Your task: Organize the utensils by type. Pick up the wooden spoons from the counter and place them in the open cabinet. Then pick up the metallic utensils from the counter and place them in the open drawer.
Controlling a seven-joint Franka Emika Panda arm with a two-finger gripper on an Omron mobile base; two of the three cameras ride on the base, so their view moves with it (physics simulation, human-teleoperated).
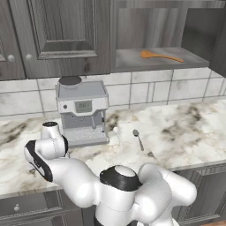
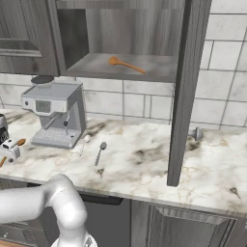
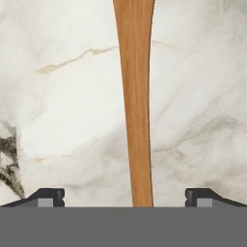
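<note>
The claw (image 3: 123,198) is seen in the hand view with its two tips spread wide apart, one at each lower corner. A wooden spoon handle (image 3: 135,101) runs straight up the middle between the tips, over the pale marble of the counter (image 3: 62,120). No contact between the tips and the handle is visible; whether the handle lies on the marble or is lifted cannot be told from this view.

In the right base view the hand is seen at the far left edge of the counter, left of the coffee machine (image 2: 54,115), with an orange-brown spoon end (image 2: 20,142) showing beside it.

The other wooden spoon (image 1: 161,56) is lying flat on the shelf of the open cabinet (image 1: 132,59), toward its middle.

One darker silvery spoon (image 1: 138,139) is lying on the counter around the middle of its depth, right of the coffee machine. A paler silvery spoon (image 2: 85,143) is seen just beside the machine's base, between the machine and the darker one.
</note>
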